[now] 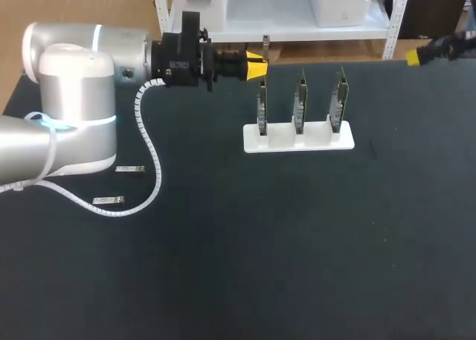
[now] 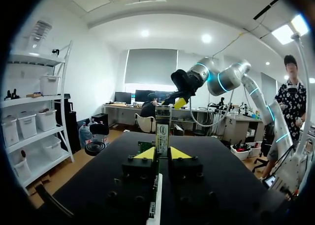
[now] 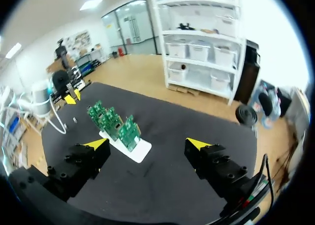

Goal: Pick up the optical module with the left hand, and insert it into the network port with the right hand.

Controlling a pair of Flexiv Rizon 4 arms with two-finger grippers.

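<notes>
Between left tool (image 2: 162,154) tips, optical module (image 2: 162,129)

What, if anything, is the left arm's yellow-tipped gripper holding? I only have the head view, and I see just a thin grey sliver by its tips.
Observer: In the left wrist view the left gripper is shut on a slim silver metal optical module. It stands upright between the two yellow tips, which touch it from both sides.
Operator: And the other arm? I see only a yellow tip at my view's far right.
Observer: The right wrist view shows the right gripper open, fingers wide apart with nothing between them.
Operator: What lies ahead of it?
Observer: The white plastic rack with its three green circuit boards sits ahead of the open fingers.
</notes>
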